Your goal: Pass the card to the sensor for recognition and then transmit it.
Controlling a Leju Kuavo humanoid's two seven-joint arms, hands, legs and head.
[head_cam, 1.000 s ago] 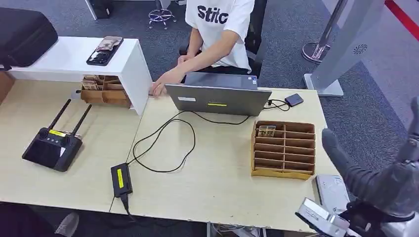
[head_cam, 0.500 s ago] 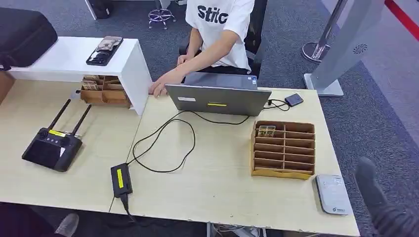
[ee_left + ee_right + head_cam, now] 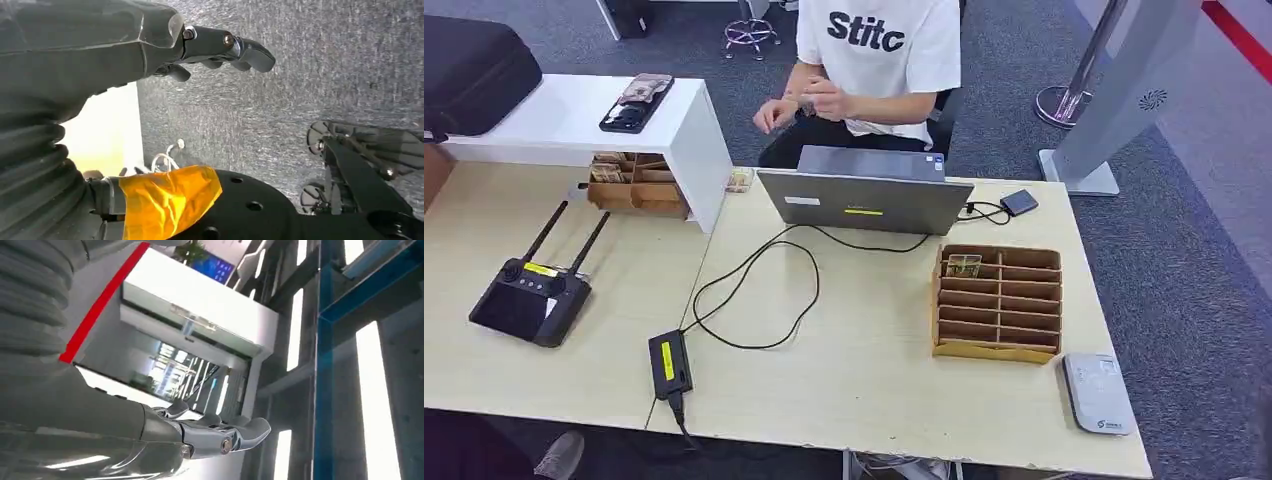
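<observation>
A card [image 3: 964, 265] stands in the far-left slot of the wooden slotted box [image 3: 997, 345] on the right of the table. The flat white-grey sensor [image 3: 1100, 393] lies at the table's front right corner. Another small card [image 3: 739, 180] lies on the table beside the white shelf [image 3: 686, 150], left of the laptop. In the left wrist view my left hand [image 3: 150, 45] hangs over grey carpet, fingers stretched out, holding nothing. My right hand [image 3: 165, 435] in the right wrist view points away from the table with fingers extended and nothing in it.
A person sits behind the grey laptop [image 3: 864, 200], hands raised off the table. A black cable and power adapter [image 3: 669, 362] cross the middle. A black remote controller [image 3: 529, 295] lies left. A wooden organizer [image 3: 632, 185] with cards sits under the shelf. A small black device [image 3: 1019, 202] lies just right of the laptop.
My right hand has dropped out of the head view at the lower right. The person pulled their hand back from the table, leaving a small card beside the shelf.
</observation>
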